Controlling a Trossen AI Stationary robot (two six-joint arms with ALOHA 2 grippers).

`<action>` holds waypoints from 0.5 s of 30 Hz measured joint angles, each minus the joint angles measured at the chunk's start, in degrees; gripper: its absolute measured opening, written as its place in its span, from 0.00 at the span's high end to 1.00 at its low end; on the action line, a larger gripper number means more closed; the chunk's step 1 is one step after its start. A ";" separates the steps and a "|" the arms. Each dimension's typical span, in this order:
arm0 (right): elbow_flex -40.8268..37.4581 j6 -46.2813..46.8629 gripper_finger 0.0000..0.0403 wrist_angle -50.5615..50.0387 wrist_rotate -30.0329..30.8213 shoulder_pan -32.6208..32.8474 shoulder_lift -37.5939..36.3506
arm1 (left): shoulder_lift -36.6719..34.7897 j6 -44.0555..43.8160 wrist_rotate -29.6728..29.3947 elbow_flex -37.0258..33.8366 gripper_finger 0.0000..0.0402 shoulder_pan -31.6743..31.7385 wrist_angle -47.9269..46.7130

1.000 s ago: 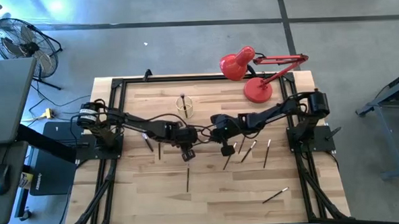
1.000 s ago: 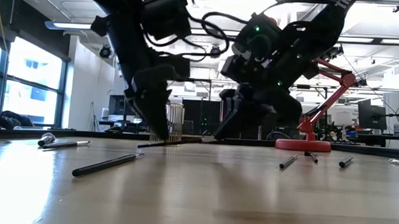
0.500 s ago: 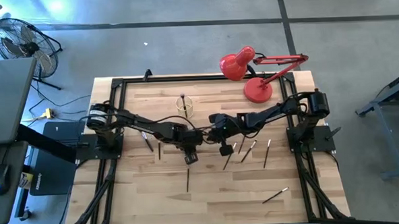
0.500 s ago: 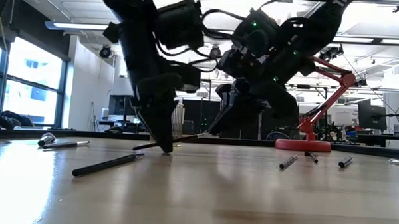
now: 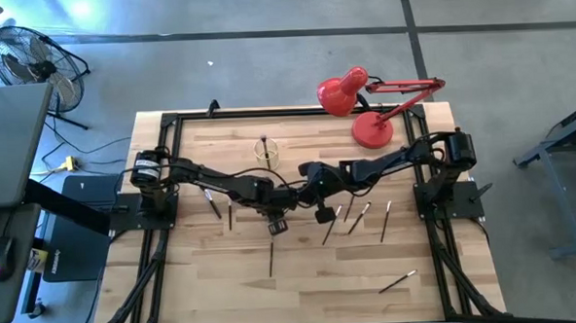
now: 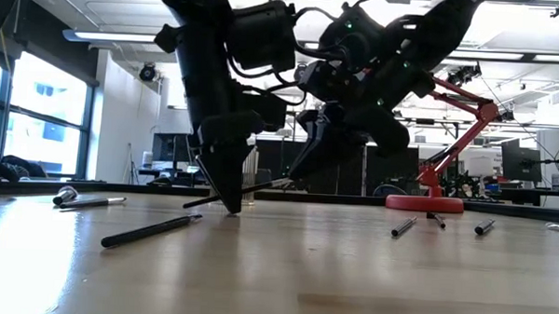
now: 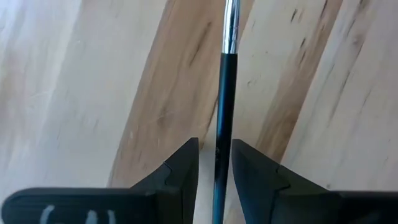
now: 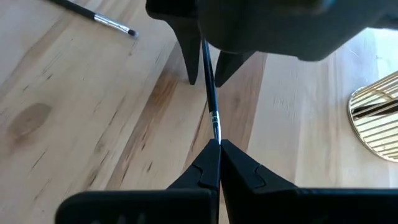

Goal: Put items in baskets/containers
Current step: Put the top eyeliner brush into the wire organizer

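Note:
One thin dark brush point(image 8: 210, 93) with a silvery band runs between my two grippers at the table's middle. It slants in the low view, with its low end point(image 6: 188, 205) on the wood. My right gripper point(image 8: 219, 146) is shut on its raised end. My left gripper point(image 7: 215, 163) points down onto the table point(image 6: 231, 208), open, with one finger on each side of the dark handle point(image 7: 222, 112). The small ribbed yellowish cup point(image 5: 265, 153) stands toward the far edge with one stick upright in it. Several more brushes point(image 5: 354, 217) lie flat on the wood. My right gripper pinches the brush's end just past the silvery band point(image 8: 216, 129) between its two fingertips. It comes slanting down from the table's right, with the fingers in line with the stick. That end is lifted and the far end rests on the table. My left gripper stands astride the handle; whether a finger touches it I cannot tell.
A red desk lamp point(image 5: 369, 109) stands at the far right, its round base point(image 5: 372, 131) on the table. Loose brushes point(image 5: 212, 204) lie left of my left arm, near the middle point(image 5: 271, 255) and toward the near right point(image 5: 397, 281). The near left part of the wood is bare.
My right gripper has risen and drawn slightly toward the table's left, tipping the brush from nearly flat to slanted, with the held end up and the other end staying on the wood. My left gripper has come down until its fingertips reach the table around the handle.

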 joint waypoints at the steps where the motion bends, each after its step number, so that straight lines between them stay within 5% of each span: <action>1: 0.03 -0.05 1.00 0.08 0.00 -0.01 0.00 | 0.00 -0.68 0.48 0.02 0.77 0.00 0.00; 9: 0.04 -0.22 1.00 0.05 -0.06 -0.02 0.00 | 0.00 -2.11 2.00 0.04 0.96 0.00 0.17; 15: 0.09 0.55 1.00 -0.34 0.54 0.00 0.00 | -0.02 -2.39 2.71 0.04 0.97 0.00 0.20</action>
